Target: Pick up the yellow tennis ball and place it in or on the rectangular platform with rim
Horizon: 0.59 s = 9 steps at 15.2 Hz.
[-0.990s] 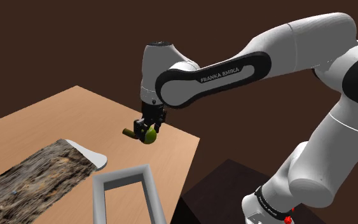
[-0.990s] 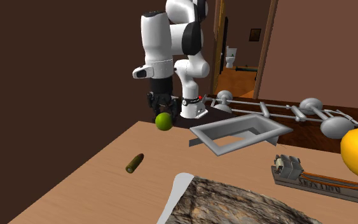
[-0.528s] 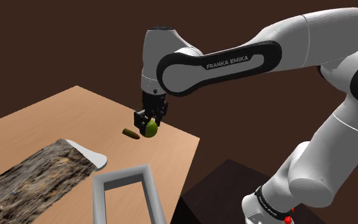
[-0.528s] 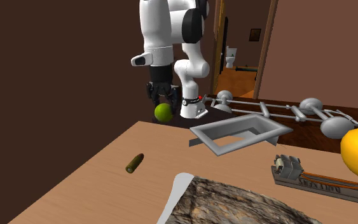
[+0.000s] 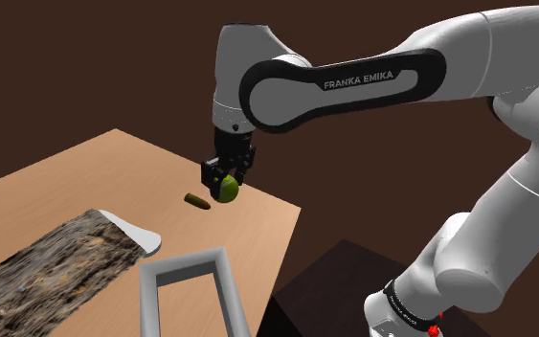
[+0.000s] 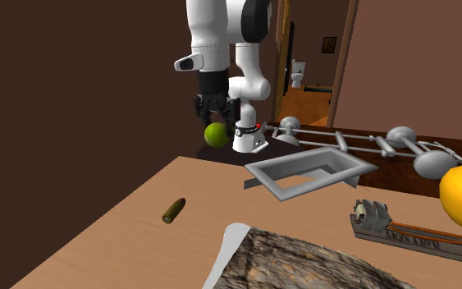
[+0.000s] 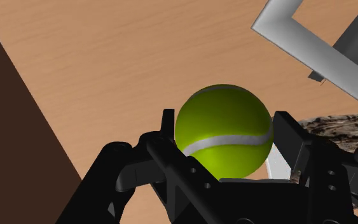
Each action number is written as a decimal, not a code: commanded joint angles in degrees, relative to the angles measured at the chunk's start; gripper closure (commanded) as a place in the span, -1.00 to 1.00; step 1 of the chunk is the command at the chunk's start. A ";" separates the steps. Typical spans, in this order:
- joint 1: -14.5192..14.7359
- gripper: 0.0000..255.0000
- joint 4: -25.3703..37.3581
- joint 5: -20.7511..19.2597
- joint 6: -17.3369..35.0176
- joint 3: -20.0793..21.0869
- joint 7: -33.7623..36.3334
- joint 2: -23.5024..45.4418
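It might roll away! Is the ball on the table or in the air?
In the air: the gripper clasps the ball between its fingers, above the table.

- The table (image 5: 76, 177) is pale wood, matt, with a fine straight grain.
- The tennis ball (image 7: 225, 130) is yellow-green and evenly matt, drawn smooth rather than fuzzy, with one pale grey seam band.
- The gripper (image 7: 225, 121) is plain black and matt, with a hard plastic look.
- The arm (image 5: 506, 57) has glossy white shells with soft highlights and dull dark joints.
- The rimmed platform (image 6: 274, 182) is flat grey and smooth with a satin sheen. It is possibly metal, though that is not plain.
- The slab (image 5: 56, 258) at the shoulder view's left is rough and mottled brown-grey like bark, with a smooth white edge.
- The small cylinder (image 6: 173, 210) is dull olive-brown.
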 commanded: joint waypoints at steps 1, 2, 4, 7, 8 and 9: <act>1.08 1.00 -1.11 0.72 -0.03 1.06 1.86 -1.35; 1.70 1.00 -1.72 1.07 0.11 1.68 2.95 -1.94; 2.96 1.00 -2.75 1.74 0.35 2.96 5.20 -2.96; 4.91 1.00 -3.81 2.61 0.64 4.97 8.76 -4.10; 5.55 1.00 -4.03 2.85 0.72 5.66 9.99 -4.36; 6.21 1.00 -4.19 3.06 0.79 6.36 11.26 -4.57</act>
